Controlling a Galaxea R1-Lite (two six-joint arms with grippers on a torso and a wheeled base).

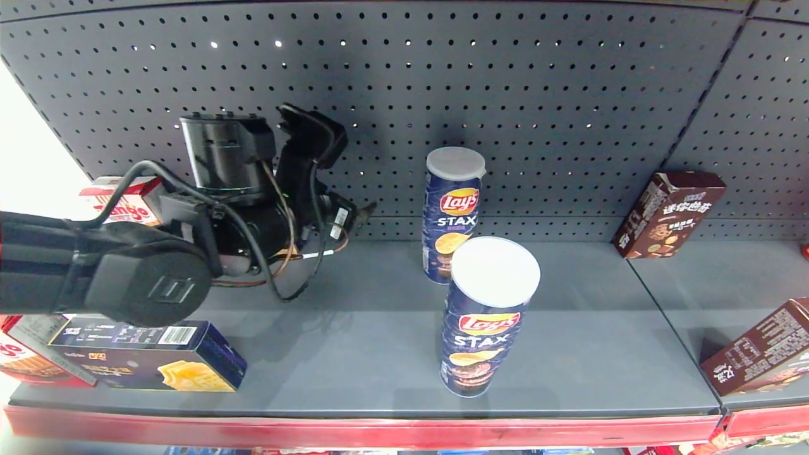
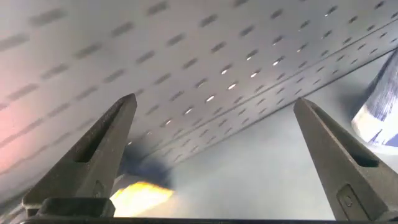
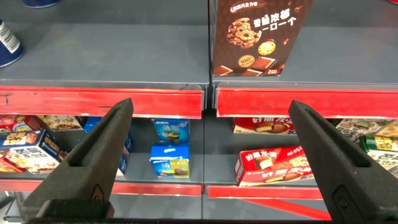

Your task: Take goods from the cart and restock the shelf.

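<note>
On the grey metal shelf point(image 1: 354, 341) we note two upright dark-blue white-lidded crisp tubes point(image 1: 483, 316), with room for more; left gripper point(image 2: 214, 99) and right gripper point(image 3: 211, 102) both spread wide, holding nothing.

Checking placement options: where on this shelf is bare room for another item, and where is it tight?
Widest bare patch: shelf front-centre, between the blue box and the front chip can. Another lies right of that can, up to the leaning brown box. Tight: left end, a red box beside the blue one, left gripper overhead.
</note>
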